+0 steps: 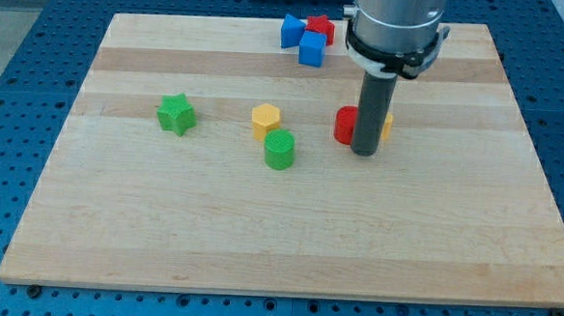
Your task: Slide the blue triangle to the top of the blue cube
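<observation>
The blue triangle [291,31] lies near the view's top edge of the wooden board, touching the upper left of the blue cube [312,49]. A red star [319,26] sits just above the cube, beside the triangle. My tip [363,153] rests on the board well below these blocks, toward the view's right. It stands between a red block [346,125] on its left and a yellow block [387,126] mostly hidden behind the rod.
A green star [176,113] lies at the view's left. A yellow hexagon [265,118] and a green cylinder [279,150] sit close together at the centre. The wooden board [258,244] rests on a blue perforated table.
</observation>
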Available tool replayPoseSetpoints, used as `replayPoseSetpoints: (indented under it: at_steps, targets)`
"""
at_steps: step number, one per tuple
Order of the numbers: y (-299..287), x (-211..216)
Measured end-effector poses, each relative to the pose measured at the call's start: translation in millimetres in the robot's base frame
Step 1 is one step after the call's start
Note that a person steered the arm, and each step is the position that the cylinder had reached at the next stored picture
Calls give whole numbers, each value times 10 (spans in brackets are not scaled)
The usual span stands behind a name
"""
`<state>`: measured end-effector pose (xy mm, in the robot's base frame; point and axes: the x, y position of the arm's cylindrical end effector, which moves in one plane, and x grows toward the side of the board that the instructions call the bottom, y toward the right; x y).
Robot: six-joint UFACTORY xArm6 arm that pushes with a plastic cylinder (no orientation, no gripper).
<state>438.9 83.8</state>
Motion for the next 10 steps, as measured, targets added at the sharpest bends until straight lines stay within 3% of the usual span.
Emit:
replayPoseSetpoints:
  at_steps: [3,5,10]
  targets:
    - [-329,-538]
    - [-813,-668]
    - [-898,-1201]
